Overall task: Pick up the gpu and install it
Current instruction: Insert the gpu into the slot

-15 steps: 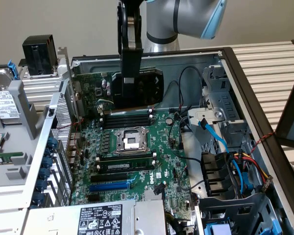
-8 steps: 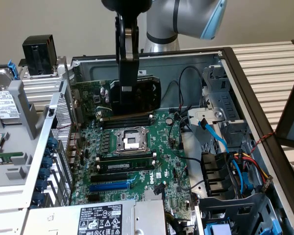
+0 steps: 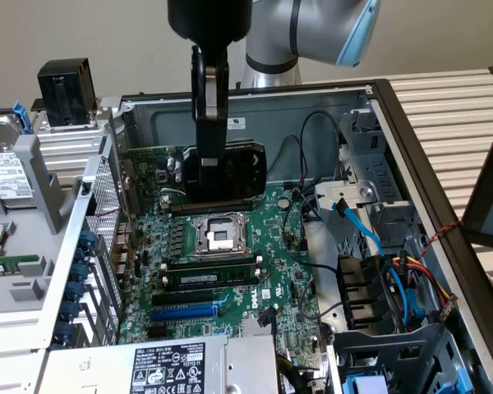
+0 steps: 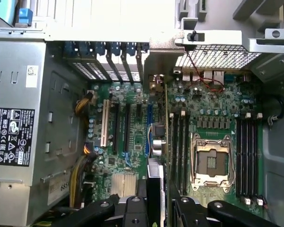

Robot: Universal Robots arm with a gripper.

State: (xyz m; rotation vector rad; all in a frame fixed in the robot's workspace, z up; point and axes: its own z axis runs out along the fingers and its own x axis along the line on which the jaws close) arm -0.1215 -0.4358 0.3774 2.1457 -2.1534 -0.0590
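The black gripper (image 3: pixel 204 185) pinches the small green gpu card with a black fan shroud (image 3: pixel 245 168) upright over the large green motherboard (image 3: pixel 267 254), just beyond the silver processor socket (image 3: pixel 218 234), apparently so its edge connector faces the slots.

silver and blue arm (image 3: pixel 312 33) coming in from up top, black gripper (image 3: pixel 207 176) hanging pretty much straight down, fingers (image 4: pixel 132 210) pinched on the gpu (image 3: pixel 248 168), card held upright on edge between them
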